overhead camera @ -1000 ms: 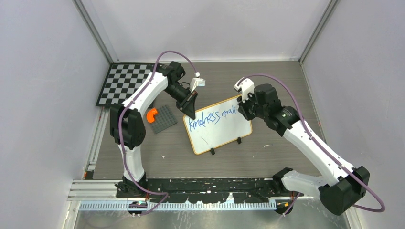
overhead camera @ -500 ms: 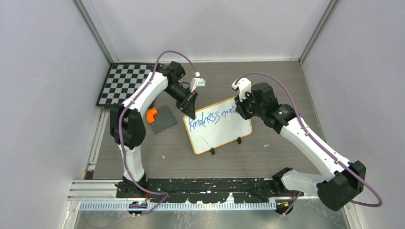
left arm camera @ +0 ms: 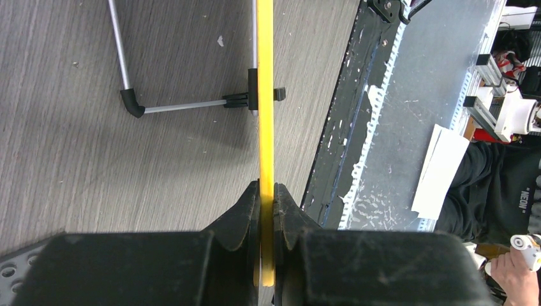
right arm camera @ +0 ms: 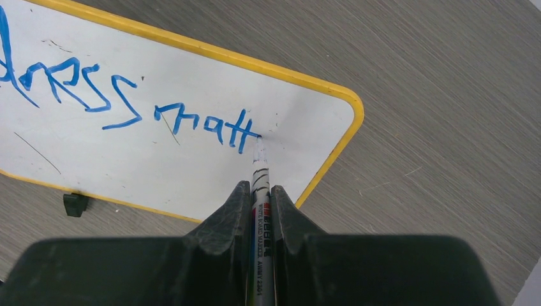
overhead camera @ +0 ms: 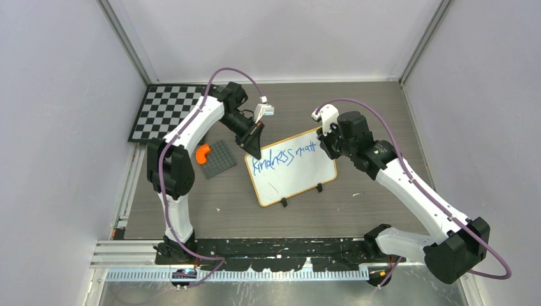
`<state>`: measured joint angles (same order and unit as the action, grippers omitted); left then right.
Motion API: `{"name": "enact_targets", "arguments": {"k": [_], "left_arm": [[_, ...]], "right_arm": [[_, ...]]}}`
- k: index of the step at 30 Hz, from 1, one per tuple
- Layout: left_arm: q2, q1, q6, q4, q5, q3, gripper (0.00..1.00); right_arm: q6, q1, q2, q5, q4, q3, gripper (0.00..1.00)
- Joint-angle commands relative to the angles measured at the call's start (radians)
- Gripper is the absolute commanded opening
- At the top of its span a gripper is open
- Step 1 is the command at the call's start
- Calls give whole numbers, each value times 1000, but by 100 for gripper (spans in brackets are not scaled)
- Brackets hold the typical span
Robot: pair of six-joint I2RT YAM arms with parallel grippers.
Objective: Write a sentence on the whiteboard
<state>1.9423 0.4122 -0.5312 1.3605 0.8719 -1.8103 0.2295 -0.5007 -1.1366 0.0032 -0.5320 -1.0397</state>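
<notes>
Long axis of whiteboard (overhead camera: 296, 180) runs from my left gripper (left arm camera: 266, 189) to my right gripper (right arm camera: 260, 189). Left clamps its frame edge. Right pinches marker (right arm camera: 259, 167), tip on board.

You have a black-and-white checkerboard (overhead camera: 164, 111) lying flat in the far-left corner. Just nearer you, a grey studded plate (overhead camera: 222, 160) has an orange elbow piece (overhead camera: 202, 153) at its left edge.

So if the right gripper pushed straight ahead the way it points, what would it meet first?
The whiteboard, probably: the marker held by the right gripper already seems to touch it just after the blue letters.
</notes>
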Motion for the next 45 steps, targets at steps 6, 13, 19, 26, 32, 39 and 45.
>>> {"name": "enact_targets", "arguments": {"k": [6,13,19,26,32,39,45], "left_arm": [[5,16,-10,15,32,-39,11],[-31,16,16,22,21,-86,40],[-79,16,68,-17,14,-81,52],[-103,16,176,-190,25,-35,59],[-59,47,217,-264,21,-67,61],[46,91,195,-200,16,-208,62],[80,122,159,-152,7,-227,62]], "right_arm": [[2,8,42,-129,-13,-43,0],[-53,8,74,-281,-79,-97,0],[-104,11,91,-316,-39,-42,0],[-142,59,96,-381,-32,-6,0],[-140,126,70,-426,-45,-19,0],[-135,242,32,-551,-96,-67,0],[-123,286,20,-583,-74,-39,0]]}}
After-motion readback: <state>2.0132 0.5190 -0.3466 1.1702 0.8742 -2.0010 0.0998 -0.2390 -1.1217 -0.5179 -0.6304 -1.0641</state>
